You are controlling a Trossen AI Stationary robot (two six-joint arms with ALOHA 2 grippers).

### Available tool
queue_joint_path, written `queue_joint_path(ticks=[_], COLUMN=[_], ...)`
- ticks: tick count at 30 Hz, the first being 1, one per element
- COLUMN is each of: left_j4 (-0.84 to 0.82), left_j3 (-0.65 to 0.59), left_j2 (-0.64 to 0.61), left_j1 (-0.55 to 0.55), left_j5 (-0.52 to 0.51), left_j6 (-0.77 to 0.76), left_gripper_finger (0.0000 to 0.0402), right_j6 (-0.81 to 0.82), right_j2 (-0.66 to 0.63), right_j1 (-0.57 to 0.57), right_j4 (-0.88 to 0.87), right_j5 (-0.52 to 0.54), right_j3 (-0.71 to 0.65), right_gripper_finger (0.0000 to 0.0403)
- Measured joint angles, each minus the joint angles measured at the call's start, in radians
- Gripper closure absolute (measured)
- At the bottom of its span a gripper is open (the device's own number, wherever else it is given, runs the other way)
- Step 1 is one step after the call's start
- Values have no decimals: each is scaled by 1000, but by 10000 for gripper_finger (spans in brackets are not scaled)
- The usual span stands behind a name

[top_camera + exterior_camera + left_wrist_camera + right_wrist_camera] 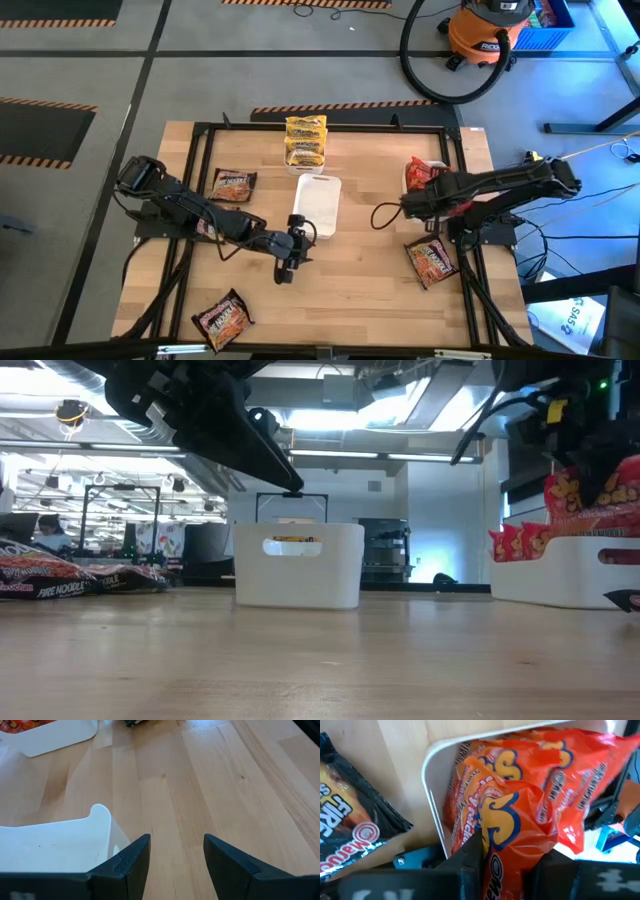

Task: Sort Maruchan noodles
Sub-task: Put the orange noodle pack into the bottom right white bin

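Right end effector (509, 862) clenched on orange packet (512, 827), beside dark "Maruchan" "FIRE" packet (347, 832)

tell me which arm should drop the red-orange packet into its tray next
Right. The right gripper already pinches a red-orange packet just over the tray holding the other red-orange ones. The left gripper is open and empty near the middle tray.
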Motion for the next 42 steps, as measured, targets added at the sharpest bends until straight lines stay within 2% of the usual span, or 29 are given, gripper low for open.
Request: queue_joint_path(ticks=[15,22,28,33,42], left_j4=[0,0,-1,-1,-1], left_j3=[0,0,0,0,0], left_j2=[0,0,0,0,0], left_j1=[0,-1,-1,-1,-1], left_j5=[0,0,0,0,0], left_j6=[1,1,1,1,1], left_gripper_finger=[223,223,223,223,223], right_j6=[-73,-72,-73,17,213], right_j2=[98,129,131,129,130], right_j1=[0,0,0,0,0], right_j4=[147,110,234,304,321], right_j5=[19,-5,-32,-37,-29], right_j3=[-4,-7,-88,-142,-146], right_gripper_finger=[336,336,336,336,336])
